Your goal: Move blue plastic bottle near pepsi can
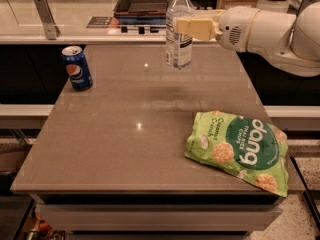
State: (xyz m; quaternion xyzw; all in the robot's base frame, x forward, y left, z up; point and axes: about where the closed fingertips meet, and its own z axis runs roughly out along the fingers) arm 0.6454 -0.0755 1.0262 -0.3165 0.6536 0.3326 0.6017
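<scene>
The blue plastic bottle [178,29] is a tall clear bottle with a white cap and a white label. It hangs upright in the air above the far middle of the table. My gripper [186,28] reaches in from the right and is shut on the bottle at label height. The pepsi can [77,68] stands upright near the table's far left corner, well to the left of the bottle.
A green snack bag [239,150] lies at the near right of the grey table [125,144]. Behind the table runs a counter with a dark tray [142,4] and a metal post [45,16]. My white arm [270,31] spans the far right.
</scene>
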